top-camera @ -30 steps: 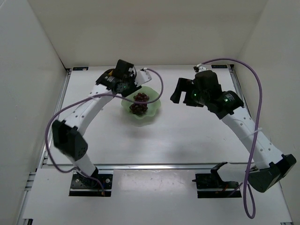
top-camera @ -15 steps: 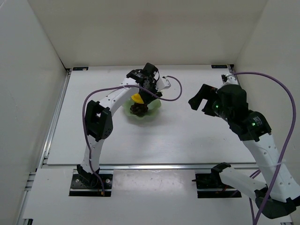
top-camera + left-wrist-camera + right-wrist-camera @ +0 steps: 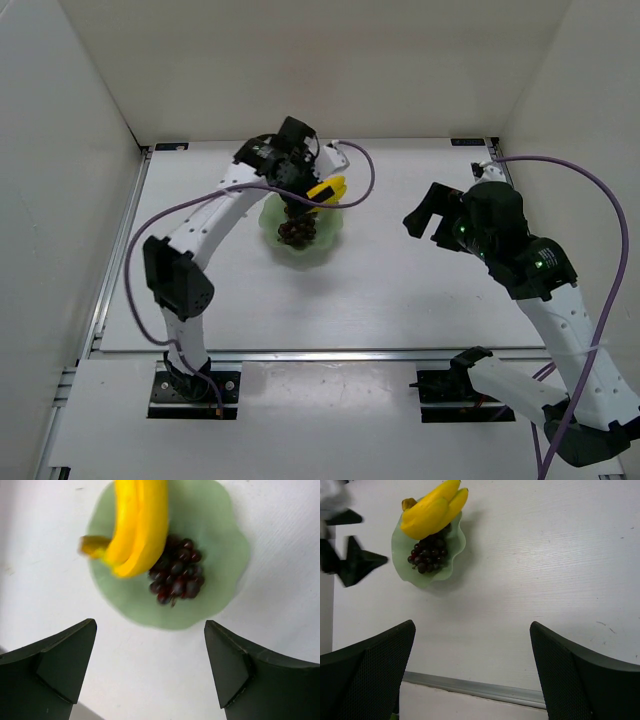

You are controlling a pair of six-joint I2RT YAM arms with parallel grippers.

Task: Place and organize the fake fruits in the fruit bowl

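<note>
Fruit bowl (image 3: 305, 254) sits on the white table (image 3: 400, 290), toward the far side and left of centre, rim scalloped, pale green. Grapes (image 3: 297, 231) lie inside it, a dark cluster roughly at the middle of the bowl. Banana bunch (image 3: 326, 189) is at the bowl's far-right edge in the overhead view. It lies across the rim, with one end jutting out past the bowl over the table and the other end near the rim, clear of the grapes. The left wrist view shows the banana overlapping the top of the cluster, with its brownish stem end blurred and pointing away to one side. Whether it bears on the grapes or only on the rim cannot be told. Left gripper (image 3: 150, 630) hangs above the bowl with its fingers spread wide and nothing between them. Its own camera looks down at a slant on the bowl, the grapes and the banana, and neither finger touches fruit or bowl. The left arm arches in from the near-left base to reach that spot. Right gripper (image 3: 472, 627) is well apart from the bowl, raised over the right part of the table. Its jaws are also spread and empty, with bare tabletop below them. From its camera the bowl shows in the upper left corner, banana on top and grapes beneath. The left gripper appears there as a dark, blurred shape just beside the bowl.
</note>
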